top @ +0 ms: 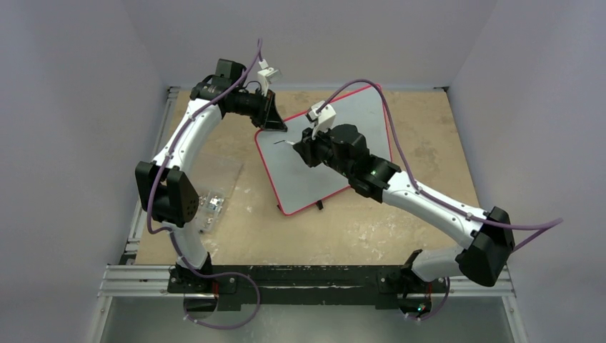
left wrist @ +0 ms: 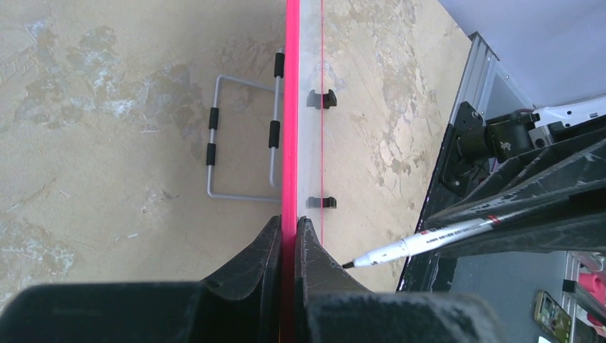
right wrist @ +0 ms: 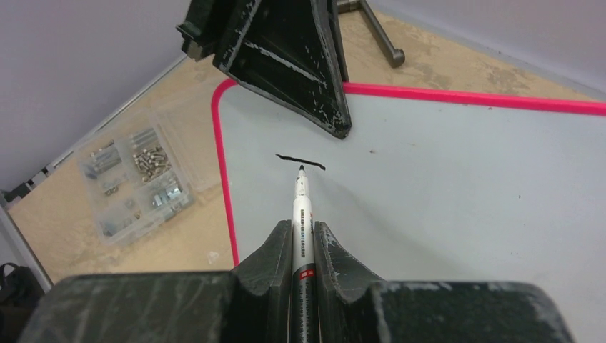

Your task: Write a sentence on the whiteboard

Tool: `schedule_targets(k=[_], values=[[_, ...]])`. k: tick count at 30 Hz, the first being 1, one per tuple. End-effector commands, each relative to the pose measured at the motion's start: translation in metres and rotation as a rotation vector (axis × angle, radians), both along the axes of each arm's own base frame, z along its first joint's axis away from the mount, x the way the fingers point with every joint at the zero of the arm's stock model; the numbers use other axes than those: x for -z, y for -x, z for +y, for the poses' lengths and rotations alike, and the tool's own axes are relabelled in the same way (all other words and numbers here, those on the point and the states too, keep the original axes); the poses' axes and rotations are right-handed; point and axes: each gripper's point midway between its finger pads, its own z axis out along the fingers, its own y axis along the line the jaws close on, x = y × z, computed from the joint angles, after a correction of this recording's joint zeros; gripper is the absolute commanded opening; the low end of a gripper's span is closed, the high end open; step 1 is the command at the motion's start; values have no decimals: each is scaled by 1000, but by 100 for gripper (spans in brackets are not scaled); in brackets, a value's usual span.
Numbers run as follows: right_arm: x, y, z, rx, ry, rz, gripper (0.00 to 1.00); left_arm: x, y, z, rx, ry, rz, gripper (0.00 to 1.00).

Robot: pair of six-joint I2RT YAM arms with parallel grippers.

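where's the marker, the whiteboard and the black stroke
marker (right wrist: 301, 209): right wrist view, on its white barrel behind the tip
whiteboard (right wrist: 457, 193): right wrist view, on a bare part of its white face
stroke (right wrist: 300, 161): right wrist view, on the middle of the black line

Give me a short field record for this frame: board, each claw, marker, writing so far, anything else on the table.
board: whiteboard, red rim
left claw: shut on the whiteboard's edge
right claw: shut on a marker, uncapped
writing: one short black stroke, no letters yet
marker tip: just beside the stroke; contact unclear
other: clear parts box of screws, left of the board
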Motion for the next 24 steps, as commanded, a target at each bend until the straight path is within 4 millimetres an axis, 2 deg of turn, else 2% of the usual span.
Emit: schedule_targets(k=[1, 12, 24], values=[[-28, 6, 12, -75, -77, -66, 0, -5, 12, -5, 52, -37, -63, 0], [-23, -1, 28, -96, -76, -34, 0, -6, 14, -7, 57, -37, -67, 0], [-24, -12, 25, -40, -78, -46, 0, -6, 14, -8, 60, -37, -68, 0]])
